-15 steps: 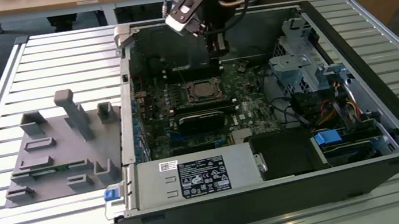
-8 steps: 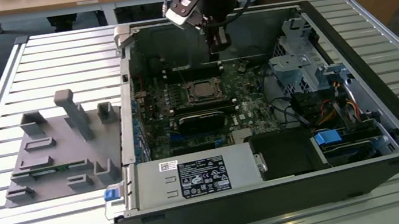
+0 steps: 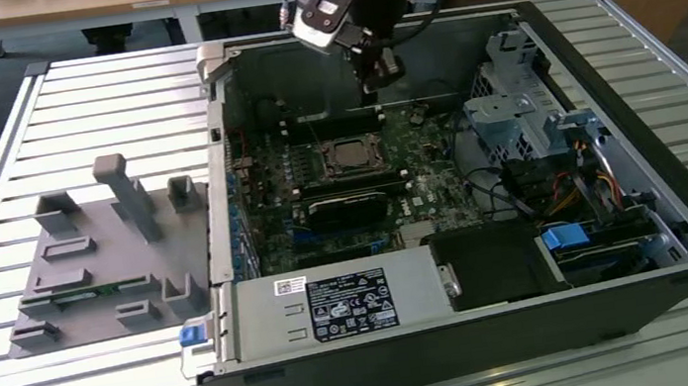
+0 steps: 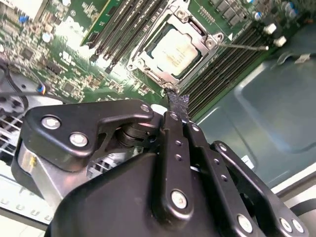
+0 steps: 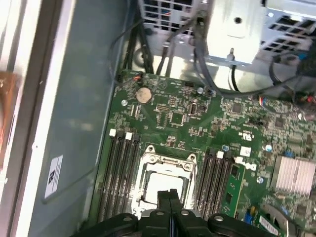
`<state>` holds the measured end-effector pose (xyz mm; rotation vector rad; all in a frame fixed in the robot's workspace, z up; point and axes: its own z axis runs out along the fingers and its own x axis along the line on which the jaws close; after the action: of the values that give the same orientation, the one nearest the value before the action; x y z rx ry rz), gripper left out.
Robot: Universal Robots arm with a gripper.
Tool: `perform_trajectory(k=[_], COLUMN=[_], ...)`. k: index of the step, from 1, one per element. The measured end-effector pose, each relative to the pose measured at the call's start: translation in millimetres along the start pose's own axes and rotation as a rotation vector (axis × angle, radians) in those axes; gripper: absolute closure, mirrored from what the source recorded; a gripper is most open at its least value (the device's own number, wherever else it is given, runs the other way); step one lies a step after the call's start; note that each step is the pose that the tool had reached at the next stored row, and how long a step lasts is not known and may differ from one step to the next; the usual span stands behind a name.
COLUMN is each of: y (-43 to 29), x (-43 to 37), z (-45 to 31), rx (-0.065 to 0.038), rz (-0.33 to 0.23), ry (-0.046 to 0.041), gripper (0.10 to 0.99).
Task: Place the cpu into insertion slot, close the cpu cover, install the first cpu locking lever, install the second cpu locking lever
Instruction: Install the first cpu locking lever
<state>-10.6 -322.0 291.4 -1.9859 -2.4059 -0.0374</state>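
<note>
Gripper (image 3: pixel 384 76) pointing down, jaws together, empty, hovering near cpu cover (image 4: pixel 206 43).

Bright daylight; glare on the motherboard (image 4: pixel 63 33), deep shadow inside the case (image 3: pixel 471 348).

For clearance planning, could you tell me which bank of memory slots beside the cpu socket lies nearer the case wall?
The bank bordering the blue-grey case wall; the other bank sits toward the finned silver heatsink.

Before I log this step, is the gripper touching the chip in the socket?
Apart. In the exterior view the gripper hangs above the board, and a stretch of board shows between its tip and the chip.
</note>
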Motion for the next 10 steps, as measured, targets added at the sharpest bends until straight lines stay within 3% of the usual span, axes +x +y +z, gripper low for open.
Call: perform_trajectory(k=[10], y=[0.0], x=[0.0], z=[0.0], rx=[0.006], rz=[-0.197], ry=[0.0009], gripper=[0.98])
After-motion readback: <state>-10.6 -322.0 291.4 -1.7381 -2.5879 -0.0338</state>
